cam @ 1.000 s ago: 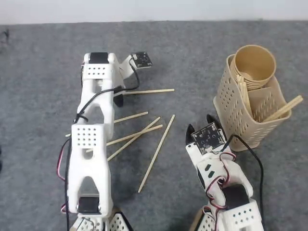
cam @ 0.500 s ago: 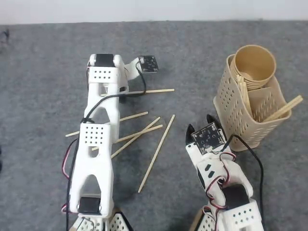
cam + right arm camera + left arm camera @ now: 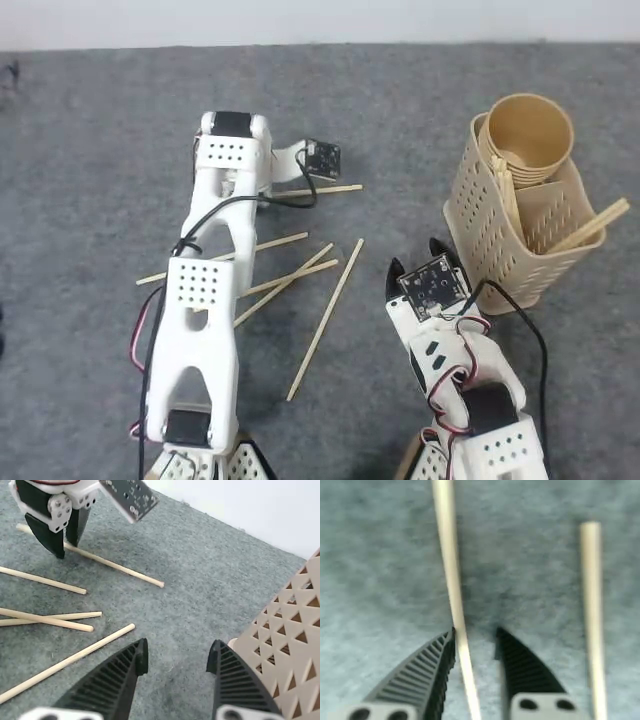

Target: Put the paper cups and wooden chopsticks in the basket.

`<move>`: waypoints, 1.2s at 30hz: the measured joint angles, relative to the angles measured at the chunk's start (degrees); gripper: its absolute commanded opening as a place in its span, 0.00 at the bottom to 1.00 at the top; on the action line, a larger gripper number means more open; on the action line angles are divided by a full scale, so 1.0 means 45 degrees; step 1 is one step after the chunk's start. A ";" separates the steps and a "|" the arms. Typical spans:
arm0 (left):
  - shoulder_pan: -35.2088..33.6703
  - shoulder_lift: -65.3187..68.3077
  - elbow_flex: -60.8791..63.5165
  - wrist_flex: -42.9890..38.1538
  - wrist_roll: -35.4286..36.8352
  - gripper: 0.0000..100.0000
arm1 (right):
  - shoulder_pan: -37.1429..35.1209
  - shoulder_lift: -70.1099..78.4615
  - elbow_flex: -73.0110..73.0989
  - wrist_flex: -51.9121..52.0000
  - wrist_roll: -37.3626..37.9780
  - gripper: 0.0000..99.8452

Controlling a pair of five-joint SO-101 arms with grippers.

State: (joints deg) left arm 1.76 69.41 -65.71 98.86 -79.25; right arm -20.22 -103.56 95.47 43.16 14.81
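Left wrist view: the left gripper [image 3: 475,637] sits spread around a wooden chopstick [image 3: 449,570].
The right gripper [image 3: 177,660] is spread too, beside the basket [image 3: 285,640].

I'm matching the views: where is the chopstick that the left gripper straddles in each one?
High view: the chopstick farthest up, near centre.
Left wrist view: chopstick running between the fingers of the left gripper.
Right wrist view: chopstick lying under that gripper.
Shared landmark: the left gripper.
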 measured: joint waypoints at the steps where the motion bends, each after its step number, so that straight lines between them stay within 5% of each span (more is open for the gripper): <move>1: 0.0059 -0.0098 0.0234 0.0117 -0.0059 0.01 | 0.0000 0.0000 0.0000 0.0000 0.0000 0.21; 12: 0.0078 -0.0977 0.1426 0.0117 -0.0156 0.01 | 0.0000 0.0000 0.0000 0.0000 0.0000 0.21; 18: 0.0567 -0.3028 0.1504 0.0117 0.1875 0.01 | 0.0000 0.0000 0.0000 0.0000 0.0000 0.21; 22: 0.1621 -0.5783 0.1504 0.0117 0.4415 0.01 | 0.0000 0.0000 0.0000 0.0000 0.0000 0.21; 29: 0.5197 -1.1683 0.1016 -0.0039 1.1116 0.01 | 0.0000 0.0000 0.0000 0.0000 0.0000 0.21; 36: 0.6623 -1.4847 0.0567 -0.3595 1.8383 0.01 | 0.0000 0.0000 0.0000 0.0000 0.0000 0.21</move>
State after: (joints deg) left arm 31.56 2.59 -63.16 82.68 3.47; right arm -20.22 -103.56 95.47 43.16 14.81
